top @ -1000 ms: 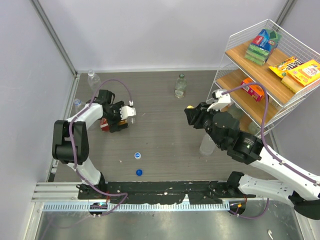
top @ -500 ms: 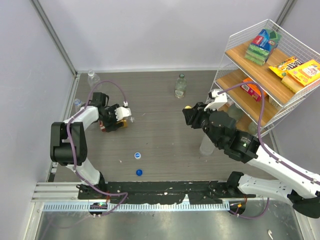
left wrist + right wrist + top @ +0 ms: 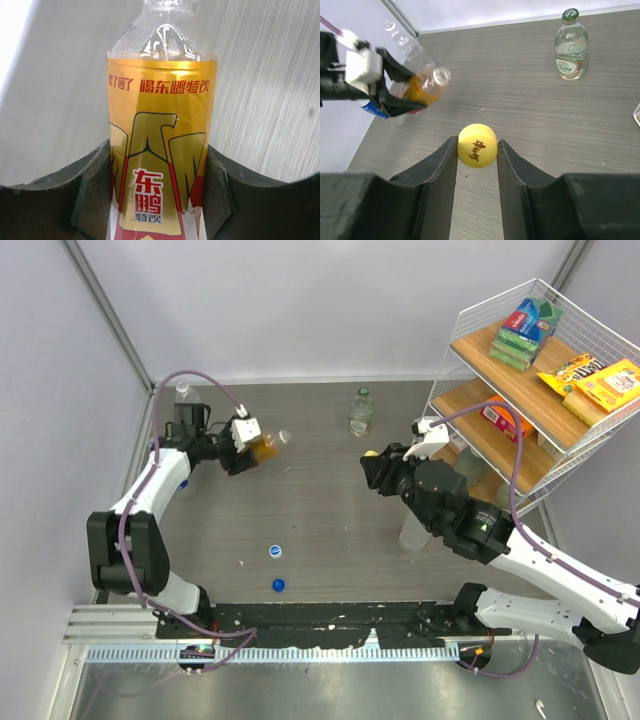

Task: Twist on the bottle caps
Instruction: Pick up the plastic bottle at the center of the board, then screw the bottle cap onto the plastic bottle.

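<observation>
Fingers (image 3: 440, 170) of right gripper (image 3: 477, 146) clamped on yellow cap (image 3: 477, 144), held above the table (image 3: 320, 510), right of centre. On left gripper (image 3: 157, 190), fingers press both sides of amber bottle (image 3: 159, 125). Bottle tilted, open mouth toward right arm, over far-left area. Blue cap (image 3: 278, 585) and white cap (image 3: 274, 551) lie near front edge.

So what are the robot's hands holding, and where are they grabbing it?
The left gripper holds the amber bottle around its labelled body. The right gripper pinches the yellow cap by its sides.
</observation>
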